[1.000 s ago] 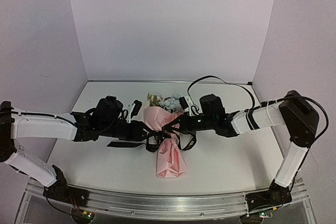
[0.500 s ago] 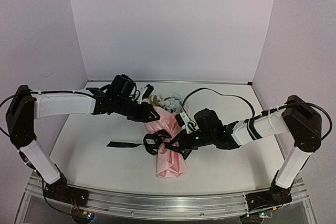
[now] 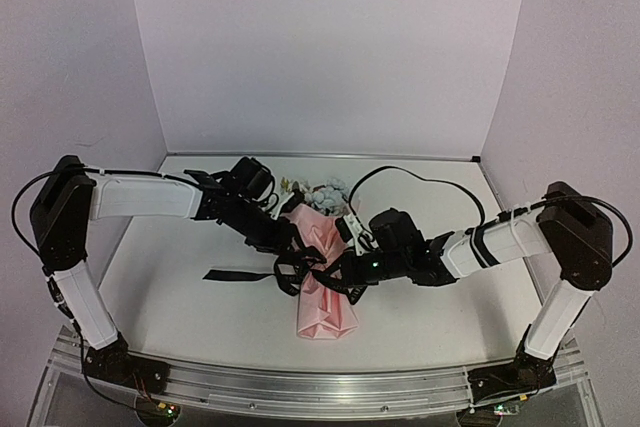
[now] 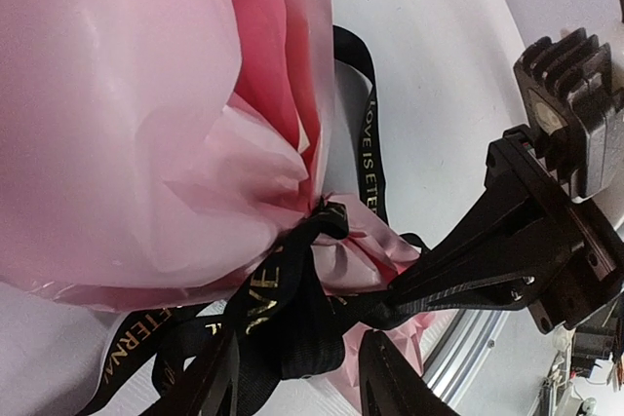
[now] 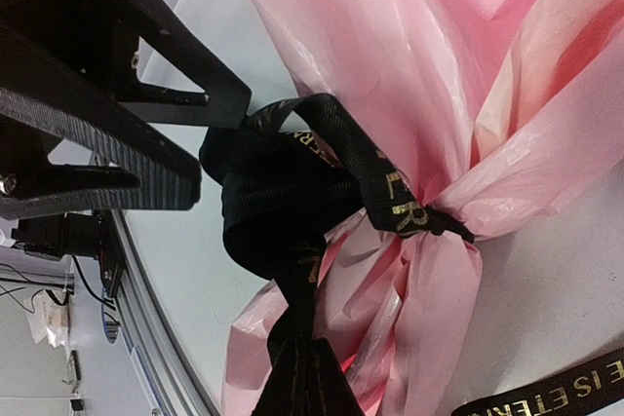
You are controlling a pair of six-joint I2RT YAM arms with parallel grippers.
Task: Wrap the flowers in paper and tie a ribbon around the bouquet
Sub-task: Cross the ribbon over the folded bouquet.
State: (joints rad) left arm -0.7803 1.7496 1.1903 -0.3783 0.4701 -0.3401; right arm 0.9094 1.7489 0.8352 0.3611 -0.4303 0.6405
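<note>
The bouquet point(image 3: 325, 309) lies flat at the middle of the white surface point(image 3: 440, 322). Its flowers point(image 3: 318, 192) point toward the far wall and its narrow end points toward my bases. From overhead the flowers are small: I can make out pale blue and cream blooms, no finer detail.

The paper point(image 4: 127, 124) is pale pink, thin and crumpled. It is cinched in at the waist and flares out on both sides of that pinch.

The ribbon point(image 5: 292, 192), black with gold lettering, goes around the waist and bunches into a thick wad on the bouquet's left side. One loose end lies flat on the surface, running off to my left, clear of the paper.

My right gripper point(image 5: 304, 367) is closed tight on a strand of ribbon that leads out of the wad, just above the paper. My left gripper point(image 4: 297, 382) reaches in from the left with its fingers partly apart and the wad between their tips. Only one tip touches ribbon; the other stands clear of it. The two grippers meet almost tip to tip across the wad.

A black cable point(image 3: 420, 154) arcs from my right arm over the far part of the surface. Pale lilac walls point(image 3: 330, 47) stand behind and to both sides. A metal rail point(image 3: 300, 387) runs along the near edge.
</note>
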